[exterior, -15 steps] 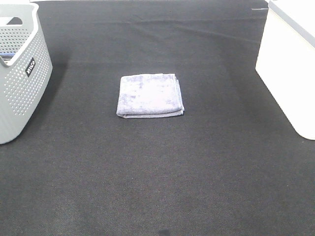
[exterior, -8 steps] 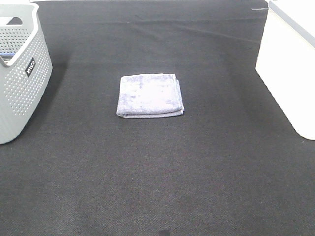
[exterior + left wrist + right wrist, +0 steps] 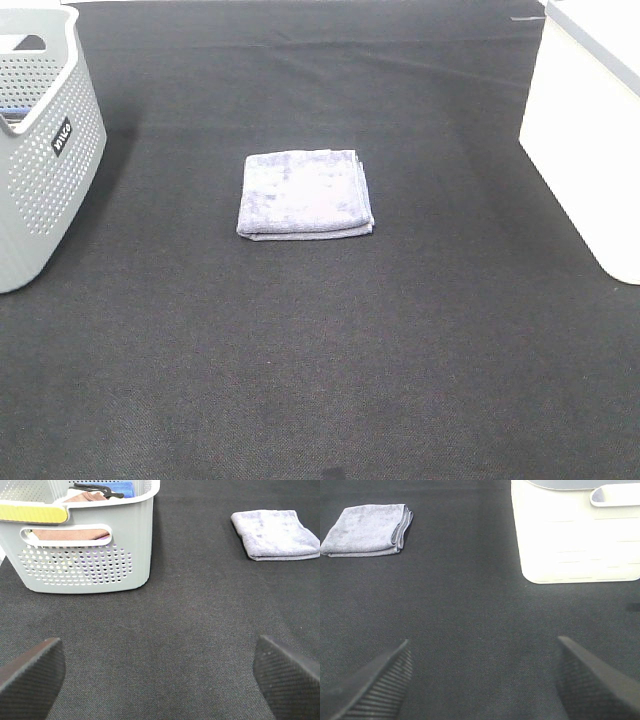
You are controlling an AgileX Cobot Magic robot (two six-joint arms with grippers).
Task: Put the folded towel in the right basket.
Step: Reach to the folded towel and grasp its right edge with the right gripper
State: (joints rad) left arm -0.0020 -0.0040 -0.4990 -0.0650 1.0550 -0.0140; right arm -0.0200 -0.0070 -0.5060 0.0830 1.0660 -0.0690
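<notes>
The folded towel (image 3: 304, 193), pale lavender-grey, lies flat on the black mat near the table's middle, layered edges on its right and near sides. It also shows in the left wrist view (image 3: 275, 533) and the right wrist view (image 3: 367, 529). The right basket (image 3: 592, 130), a large white smooth-walled bin, stands at the right edge; it also shows in the right wrist view (image 3: 577, 535). My left gripper (image 3: 159, 672) is open and empty, well short of the towel. My right gripper (image 3: 482, 680) is open and empty, between towel and bin. Neither gripper shows in the exterior high view.
A grey perforated basket (image 3: 40, 150) with a handle cutout and black label stands at the far left; in the left wrist view (image 3: 82, 545) it holds cloths and dark items. The black mat (image 3: 320, 350) covers the whole table.
</notes>
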